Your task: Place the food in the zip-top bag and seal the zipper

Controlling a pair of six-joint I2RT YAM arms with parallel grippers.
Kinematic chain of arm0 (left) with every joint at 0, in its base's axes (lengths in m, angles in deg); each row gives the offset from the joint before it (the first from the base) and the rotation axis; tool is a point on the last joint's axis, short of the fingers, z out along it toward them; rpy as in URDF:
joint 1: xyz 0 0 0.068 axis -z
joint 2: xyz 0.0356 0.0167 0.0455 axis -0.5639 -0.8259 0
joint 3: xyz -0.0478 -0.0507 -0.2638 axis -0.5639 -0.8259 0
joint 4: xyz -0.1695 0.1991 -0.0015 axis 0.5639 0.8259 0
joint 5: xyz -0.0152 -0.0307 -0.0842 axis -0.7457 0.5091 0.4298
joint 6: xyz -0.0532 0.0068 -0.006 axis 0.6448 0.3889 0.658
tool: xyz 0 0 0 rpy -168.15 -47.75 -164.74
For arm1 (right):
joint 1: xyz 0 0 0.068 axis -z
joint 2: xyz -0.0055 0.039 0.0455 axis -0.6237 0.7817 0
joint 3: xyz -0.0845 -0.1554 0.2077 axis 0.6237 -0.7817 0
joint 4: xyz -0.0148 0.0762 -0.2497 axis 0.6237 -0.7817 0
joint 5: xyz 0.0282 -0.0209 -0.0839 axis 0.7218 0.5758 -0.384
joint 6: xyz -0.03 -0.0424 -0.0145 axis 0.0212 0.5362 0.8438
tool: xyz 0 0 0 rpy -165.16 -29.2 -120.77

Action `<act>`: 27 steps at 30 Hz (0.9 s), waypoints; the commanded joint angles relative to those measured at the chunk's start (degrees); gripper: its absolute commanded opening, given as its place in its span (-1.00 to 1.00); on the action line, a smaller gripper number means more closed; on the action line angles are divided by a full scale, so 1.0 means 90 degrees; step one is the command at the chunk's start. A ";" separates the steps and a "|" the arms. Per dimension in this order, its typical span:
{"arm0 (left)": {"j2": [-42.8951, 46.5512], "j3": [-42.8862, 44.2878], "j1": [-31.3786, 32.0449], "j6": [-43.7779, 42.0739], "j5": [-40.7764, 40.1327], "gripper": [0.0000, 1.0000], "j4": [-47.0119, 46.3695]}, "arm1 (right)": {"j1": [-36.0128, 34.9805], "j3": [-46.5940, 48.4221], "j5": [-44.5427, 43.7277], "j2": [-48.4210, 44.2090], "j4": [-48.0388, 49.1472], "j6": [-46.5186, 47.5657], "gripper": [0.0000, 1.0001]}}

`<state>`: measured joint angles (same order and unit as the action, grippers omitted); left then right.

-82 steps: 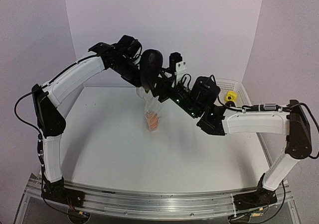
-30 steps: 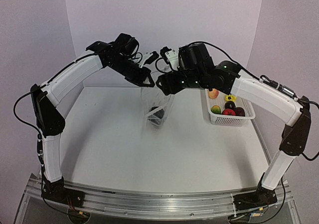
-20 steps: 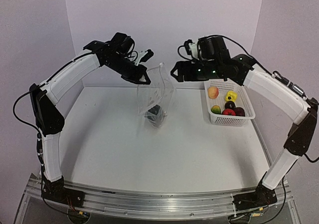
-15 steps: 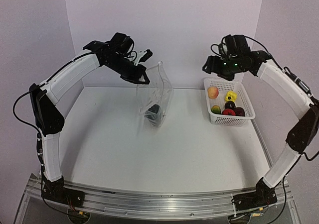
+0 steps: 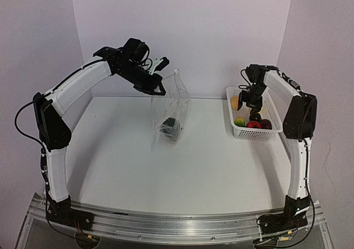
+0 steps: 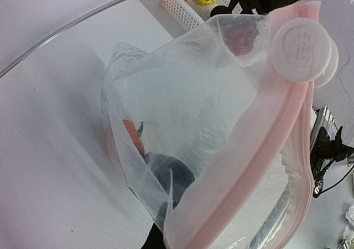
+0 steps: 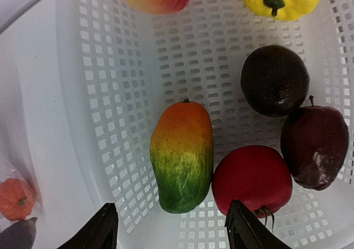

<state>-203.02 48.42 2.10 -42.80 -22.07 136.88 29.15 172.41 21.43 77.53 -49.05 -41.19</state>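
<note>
Toy mango (image 7: 182, 155), orange fading to green, lies in the white perforated basket (image 7: 105, 94); likely hard and slick, span its middle with your spread, empty right gripper (image 7: 172, 229). Left gripper (image 5: 157, 87) clamps the clear dotted bag (image 5: 176, 102) by its rim.

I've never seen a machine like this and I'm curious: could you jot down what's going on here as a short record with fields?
Left tool: shut on the zip-top bag at its top edge, holding it up with the mouth open
In bag: orange piece, dark purple piece
Right tool: open, over the basket, aimed at the orange-green fruit
Zipper: not sealed
</note>
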 commanded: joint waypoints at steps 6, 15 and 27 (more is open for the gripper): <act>0.0165 0.0006 -0.0017 0.0002 -0.0096 -1.00 -0.0155 | 0.0015 0.0856 -0.0101 0.1080 -0.0918 0.0520 0.30; 0.0146 -0.0058 -0.0033 -0.0007 -0.0088 -1.00 -0.0169 | 0.0053 0.1436 0.0104 0.1973 -0.0715 0.0679 0.32; 0.0167 -0.0112 -0.0033 -0.0026 -0.0054 -1.00 -0.0161 | 0.0138 0.1116 -0.0216 0.1884 -0.0179 0.0858 -0.16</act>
<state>-203.02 47.72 2.08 -42.84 -22.40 136.86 29.96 183.16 20.60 95.38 -52.32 -34.40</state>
